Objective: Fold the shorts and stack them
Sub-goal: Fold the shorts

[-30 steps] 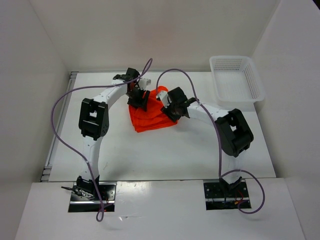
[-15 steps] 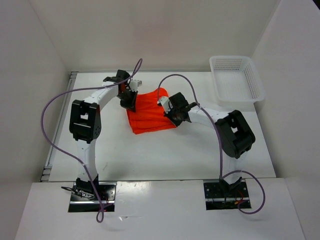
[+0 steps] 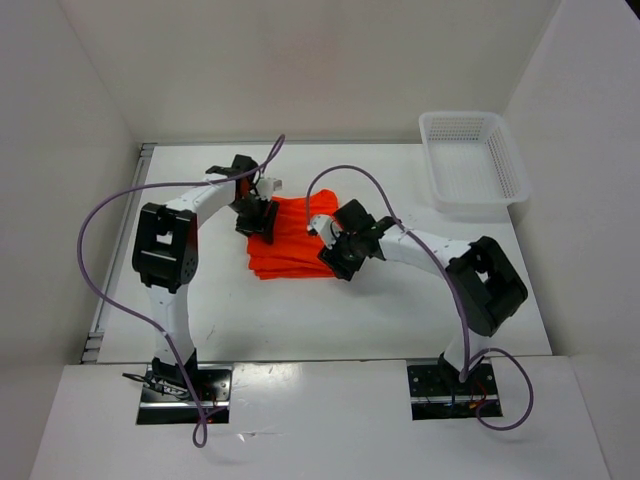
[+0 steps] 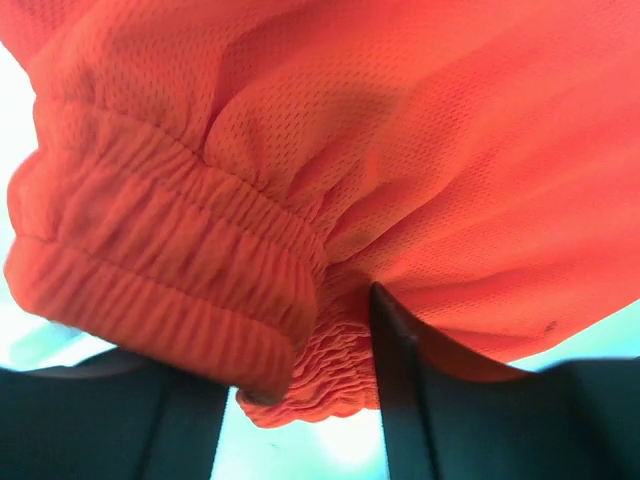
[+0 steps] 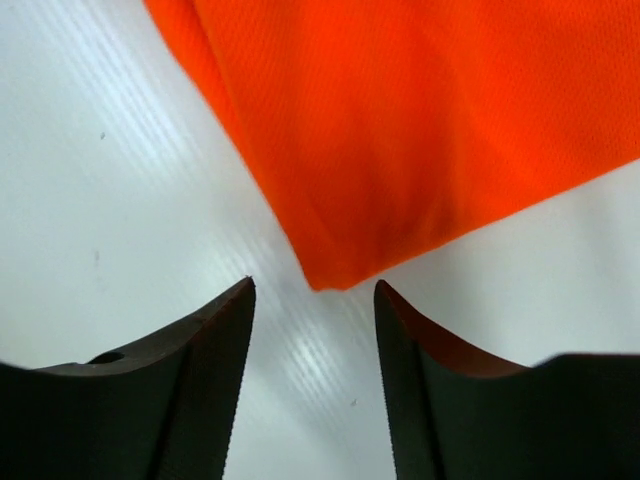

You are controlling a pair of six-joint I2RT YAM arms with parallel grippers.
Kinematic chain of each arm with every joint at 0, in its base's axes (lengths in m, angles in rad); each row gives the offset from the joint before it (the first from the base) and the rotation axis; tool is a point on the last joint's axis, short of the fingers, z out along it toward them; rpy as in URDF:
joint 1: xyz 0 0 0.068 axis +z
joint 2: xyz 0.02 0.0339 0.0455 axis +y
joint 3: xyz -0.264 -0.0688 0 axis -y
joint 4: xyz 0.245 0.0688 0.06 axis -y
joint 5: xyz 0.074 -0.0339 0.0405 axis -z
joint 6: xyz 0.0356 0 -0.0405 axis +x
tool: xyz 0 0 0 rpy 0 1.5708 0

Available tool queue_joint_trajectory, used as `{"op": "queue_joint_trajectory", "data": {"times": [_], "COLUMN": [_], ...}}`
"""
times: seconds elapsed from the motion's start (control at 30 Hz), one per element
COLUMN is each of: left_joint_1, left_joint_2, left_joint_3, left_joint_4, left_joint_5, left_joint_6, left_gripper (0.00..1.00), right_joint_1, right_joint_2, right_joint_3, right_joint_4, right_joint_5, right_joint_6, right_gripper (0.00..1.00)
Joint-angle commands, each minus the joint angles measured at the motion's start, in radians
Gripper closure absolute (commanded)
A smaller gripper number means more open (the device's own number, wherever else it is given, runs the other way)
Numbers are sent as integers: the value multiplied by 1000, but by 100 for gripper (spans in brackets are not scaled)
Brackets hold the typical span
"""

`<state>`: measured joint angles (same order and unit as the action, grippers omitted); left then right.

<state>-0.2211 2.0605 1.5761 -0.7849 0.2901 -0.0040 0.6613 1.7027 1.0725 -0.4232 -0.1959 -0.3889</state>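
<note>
The orange shorts (image 3: 292, 240) lie bunched in a wide folded heap at the middle of the white table. My left gripper (image 3: 257, 220) is at their left far edge. In the left wrist view the gathered elastic waistband (image 4: 170, 270) fills the frame, and my left gripper (image 4: 310, 350) is open with a bunch of it between the fingers. My right gripper (image 3: 336, 262) is at the heap's right near corner. In the right wrist view my right gripper (image 5: 313, 288) is open and empty, and a folded corner of the shorts (image 5: 400, 140) lies on the table just ahead of the fingertips. No drawstring shows.
A white mesh basket (image 3: 472, 160) stands at the far right corner of the table. White walls close in the table at the back and both sides. Purple cables loop above both arms.
Both grippers have moved toward the near side. The shorts have shifted left and nearer and spread from a pointed heap into a wider, flatter one. The right gripper now sits off the fabric's corner.
</note>
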Motion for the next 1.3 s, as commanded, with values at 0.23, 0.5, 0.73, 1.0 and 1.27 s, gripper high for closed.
{"op": "queue_joint_trajectory", "data": {"times": [0.23, 0.5, 0.73, 1.0, 1.27], "left_joint_1": [19, 40, 40, 40, 40], "left_joint_2": [-114, 22, -58, -73, -56], "left_joint_3": [148, 203, 45, -71, -105], "left_joint_4": [-136, -99, -129, -122, -112], "left_joint_5": [105, 0, 37, 55, 30], "left_joint_6": [4, 4, 4, 4, 4], "left_gripper": [7, 0, 0, 0, 26], "right_joint_1": [-146, -312, -322, -331, -331], "right_joint_2": [-23, 270, 429, 580, 647], "right_joint_3": [367, 552, 676, 735, 767], "right_joint_4": [-106, 133, 173, 210, 219], "right_joint_5": [-396, -182, -203, -224, -148], "right_joint_6": [74, 366, 501, 607, 674], "right_gripper": [31, 34, 28, 28, 35]}}
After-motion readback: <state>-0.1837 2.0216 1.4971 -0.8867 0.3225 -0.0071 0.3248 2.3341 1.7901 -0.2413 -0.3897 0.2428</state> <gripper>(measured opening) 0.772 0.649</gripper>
